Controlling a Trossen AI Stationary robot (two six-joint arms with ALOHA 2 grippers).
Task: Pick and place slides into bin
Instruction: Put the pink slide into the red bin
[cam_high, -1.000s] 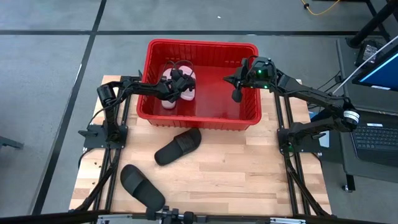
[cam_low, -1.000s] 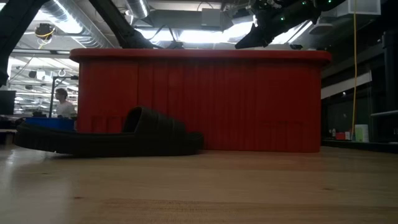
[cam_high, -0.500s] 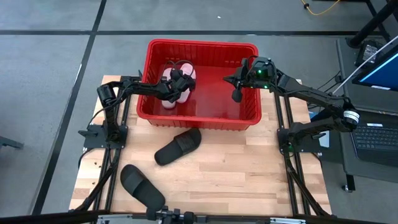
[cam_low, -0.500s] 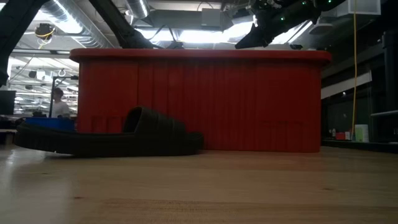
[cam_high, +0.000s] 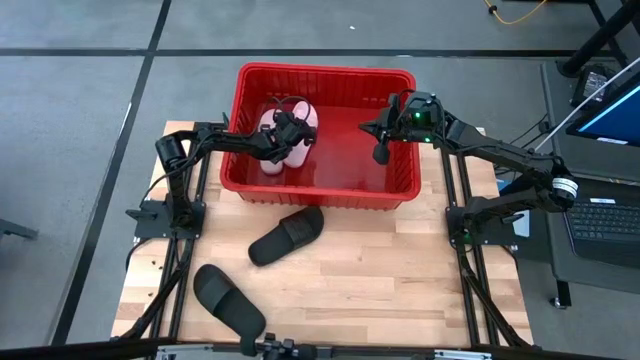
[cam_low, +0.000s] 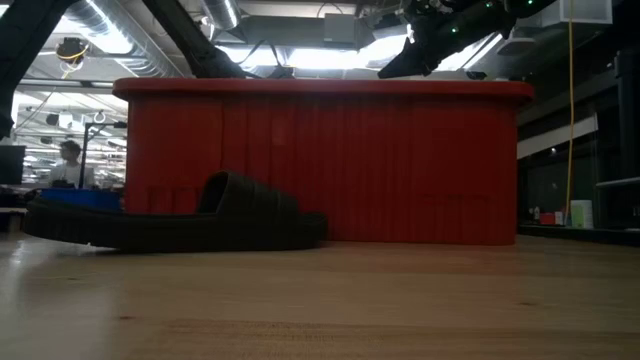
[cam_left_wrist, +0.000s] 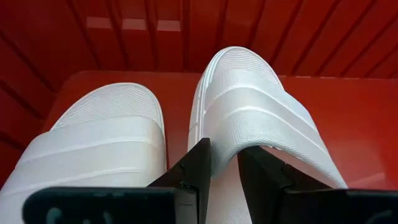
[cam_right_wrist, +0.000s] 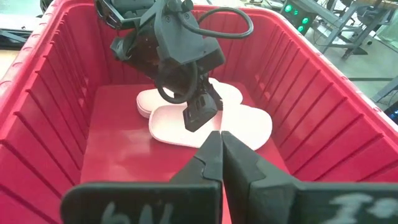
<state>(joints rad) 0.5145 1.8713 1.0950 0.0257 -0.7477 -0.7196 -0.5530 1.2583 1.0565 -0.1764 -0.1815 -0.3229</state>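
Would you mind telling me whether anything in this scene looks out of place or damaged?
Nothing stands out. Two pink slides lie side by side in the red bin, with the left gripper over them. Two black slides lie apart on the table, not yet binned. No damage shows.

An industrial lab: exposed ceiling ducts (cam_low: 100, 25), workbench (cam_high: 400, 270), monitor (cam_high: 615, 105).
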